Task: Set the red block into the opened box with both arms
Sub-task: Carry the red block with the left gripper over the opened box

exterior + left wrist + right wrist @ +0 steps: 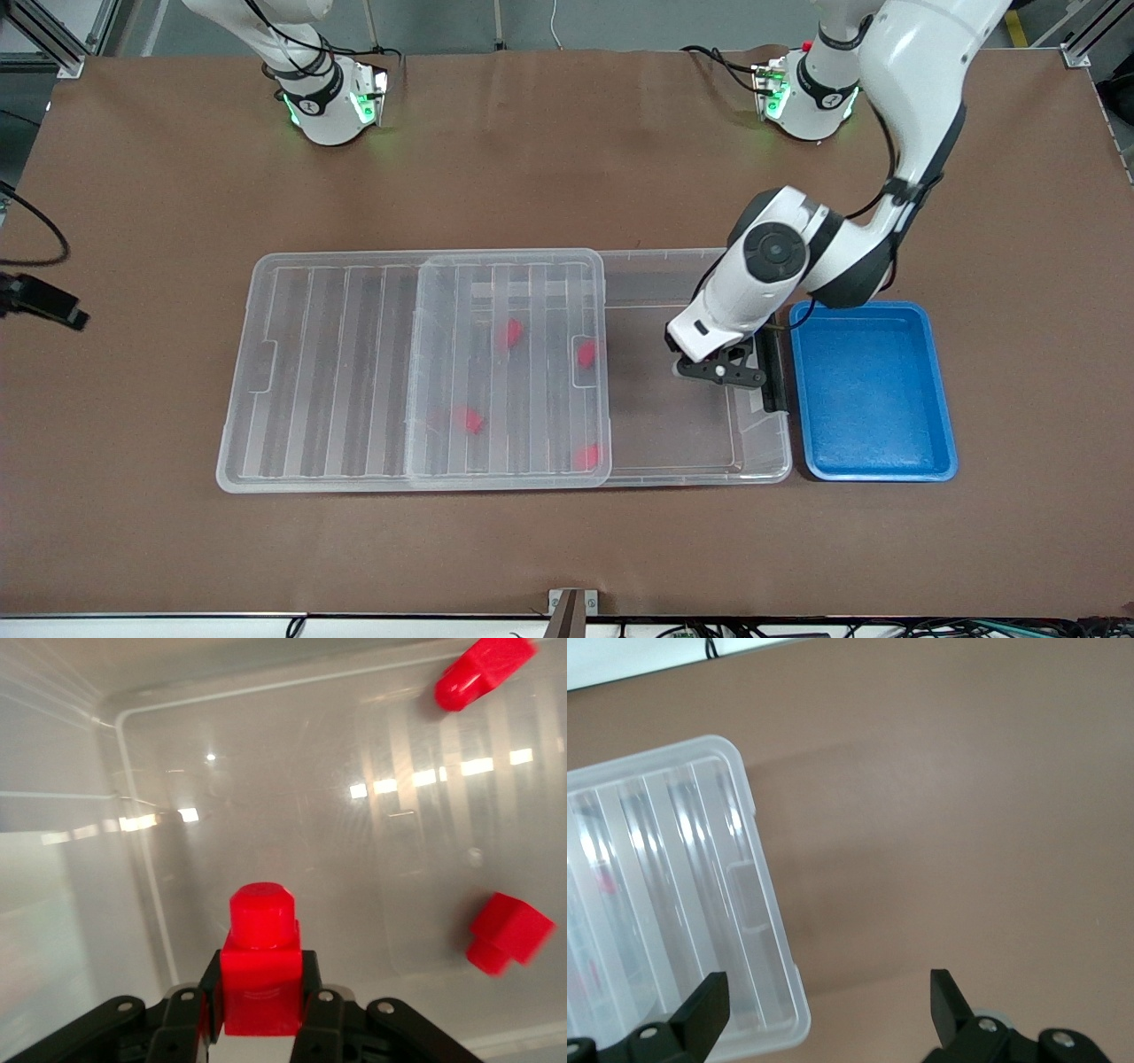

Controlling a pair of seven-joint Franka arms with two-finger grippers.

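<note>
My left gripper hangs inside the uncovered part of the clear box, close to its black latch bar. In the left wrist view it is shut on a red block, nub pointing away from the fingers, well above the box floor. Two more red blocks lie on that floor. The ribbed lid is slid toward the right arm's end and covers several red blocks. My right gripper is open and empty, high over the lid's corner and bare table.
A blue tray sits beside the box's latch end, toward the left arm's end of the table. Brown table surface surrounds the box. The arm bases stand at the table edge farthest from the front camera.
</note>
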